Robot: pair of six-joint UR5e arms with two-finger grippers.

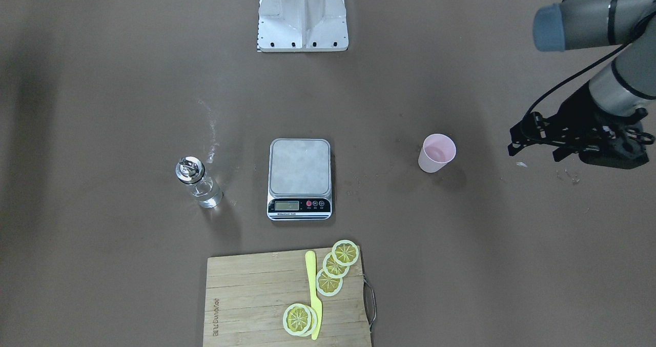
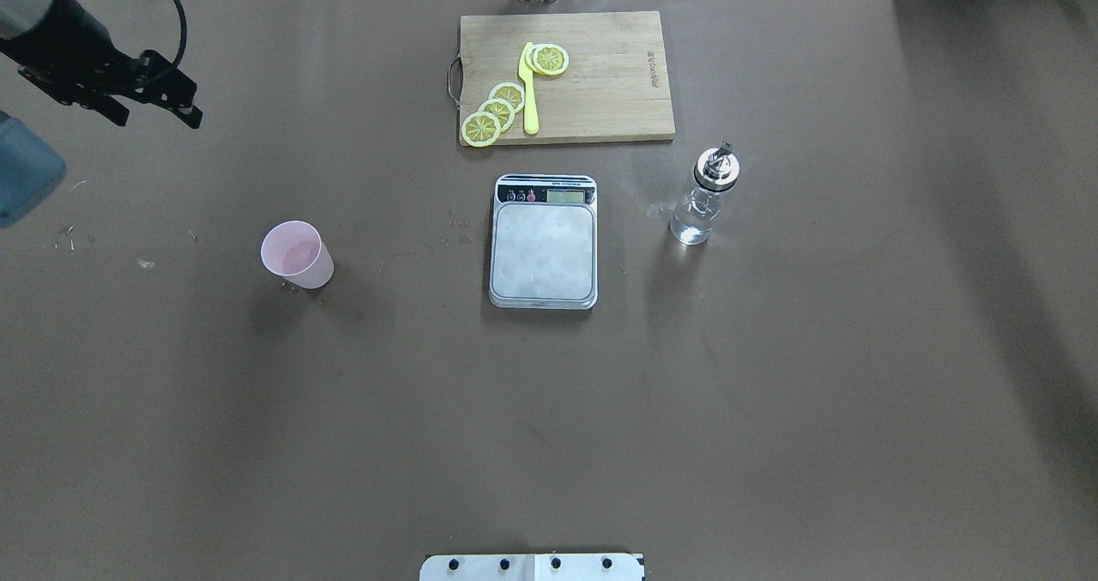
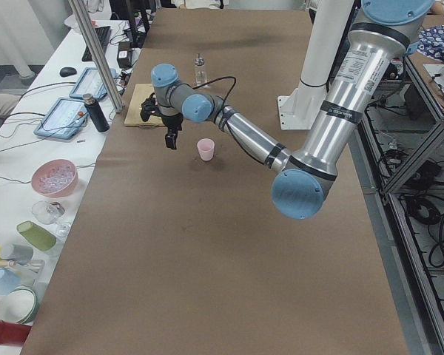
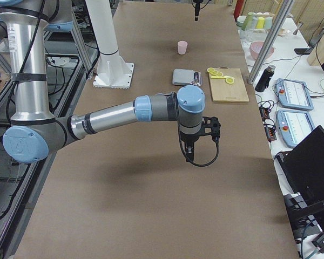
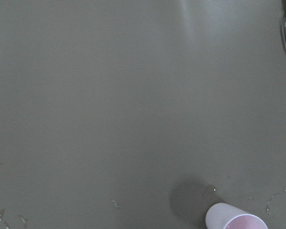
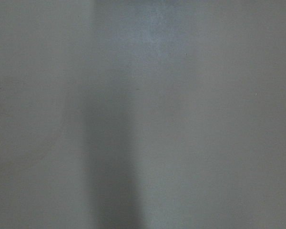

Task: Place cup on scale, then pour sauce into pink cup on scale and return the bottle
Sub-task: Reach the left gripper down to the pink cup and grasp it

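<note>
Pale pink cup (image 2: 296,255) upright, mouth up, on the brown table (image 2: 549,426), on the robot's left of the scale and well apart from it; it is not on the platform. In the left wrist view its side wall and part of its rim show, at the bottom edge.

Digital kitchen scale (image 2: 543,242) at mid-table, its steel platform toward the robot and its black panel with LCD and three round buttons on the far side.

Clear bottle (image 2: 705,196) upright on the robot's right of the scale, near it but apart, topped by a silver pour-spout cap. Sauce (image 2: 690,225), a colourless liquid, is visible through the lower part of the bottle.

Left gripper (image 2: 157,119) above the table at the far left, beyond the cup and well apart from it. Its two fingers are spread wide with nothing between them.

Right gripper (image 4: 189,155) appears only in the right side view, pointing down over bare table well away from the task objects. Its jaws are spread wide; its wrist camera shows plain table surface.

Wooden cutting board (image 2: 618,75) beyond the scale, with a metal handle on its left end. It carries lemon slices (image 2: 497,111), three overlapping in a row and more at the far side, with a yellow knife (image 2: 529,87) lying between the two groups.

Robot base plate (image 2: 532,566) sits at the near table edge
</note>
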